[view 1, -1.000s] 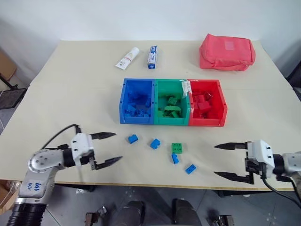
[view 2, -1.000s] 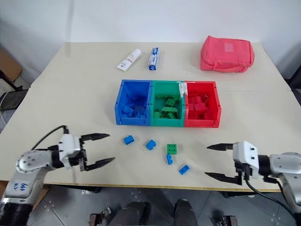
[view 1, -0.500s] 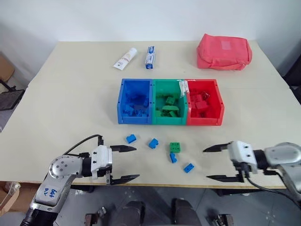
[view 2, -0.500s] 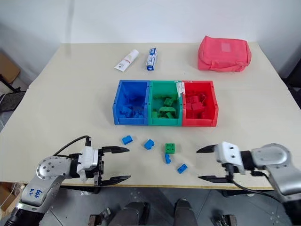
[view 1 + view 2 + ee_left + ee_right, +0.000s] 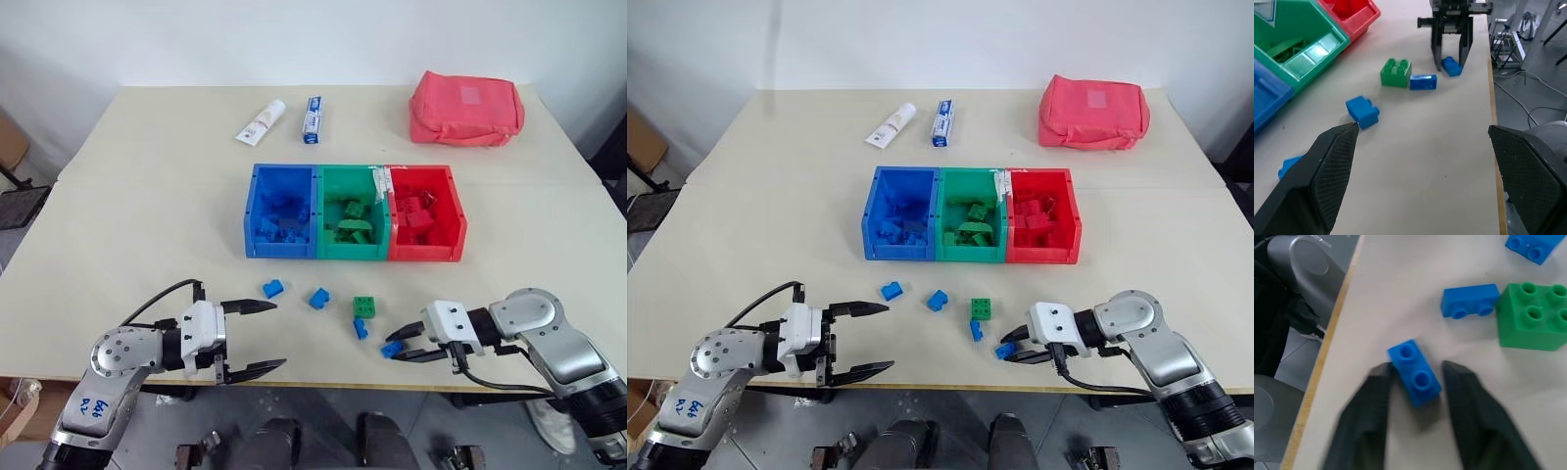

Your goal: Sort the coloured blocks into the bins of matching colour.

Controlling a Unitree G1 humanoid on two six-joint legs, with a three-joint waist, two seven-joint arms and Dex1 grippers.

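Three joined bins stand mid-table: blue [image 5: 282, 251], green [image 5: 353, 253] and red [image 5: 425, 255], each with blocks inside. In front of them lie loose blocks: two blue ones [image 5: 273, 288] [image 5: 319, 298], a green square one [image 5: 365, 306] and a small blue one [image 5: 361, 328]. Another blue block [image 5: 392, 348] [image 5: 1415, 374] sits by the table's front edge. My right gripper [image 5: 394, 344] [image 5: 1416, 366] is closing on it, one finger on each side. My left gripper [image 5: 278, 335] [image 5: 1422, 128] is open and holds nothing, near the front edge left of the loose blocks.
A white tube and a blue-and-white box lie at the back of the table. A red fabric pouch [image 5: 466, 107] sits at the back right. The table's front edge [image 5: 323, 384] runs just below both grippers.
My right gripper moved left to the blue block at the front edge and began closing its fingers on it. My left gripper stayed open and shifted slightly right.
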